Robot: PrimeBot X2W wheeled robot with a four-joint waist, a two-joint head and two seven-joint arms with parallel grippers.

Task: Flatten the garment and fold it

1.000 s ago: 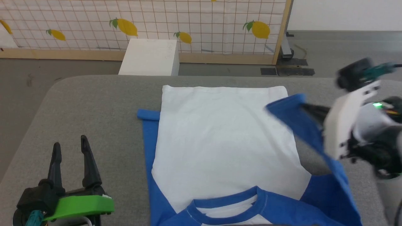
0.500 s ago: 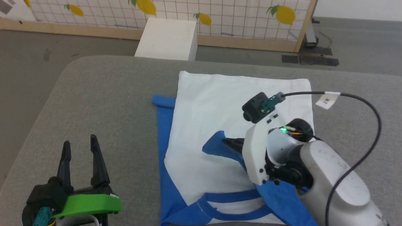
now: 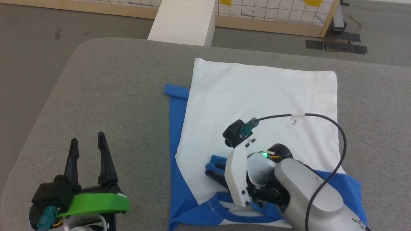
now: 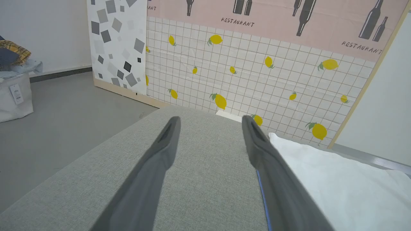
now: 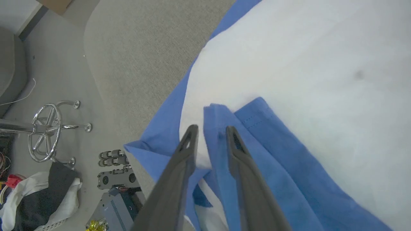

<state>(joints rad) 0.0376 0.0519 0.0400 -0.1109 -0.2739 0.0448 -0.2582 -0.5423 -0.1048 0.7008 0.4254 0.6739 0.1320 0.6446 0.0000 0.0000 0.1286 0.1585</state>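
- Right tool point(image 5: 211, 130): jaws slightly parted, straddling the blue sleeve point(image 5: 257, 118) folded onto the garment point(image 3: 263, 93).
- Left tool point(image 3: 86, 142): wide open, empty, over the table point(image 3: 112, 80), near left.

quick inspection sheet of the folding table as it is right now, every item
surface: grey padded table, flat, bare around the shirt
job's things: garment lies spread out, white body smooth; blue right sleeve folded in over the white body; neck trim at the near edge
clutter: nothing seen on the table
grippers: left hand open, holding nothing, over bare table; right hand low over the garment, fingers parted, the sleeve's cuff lying between them
cables: black cable arcs from the right wrist camera above the garment
surroundings: white box and lemon-print panel beyond the table; chrome stool base on the floor
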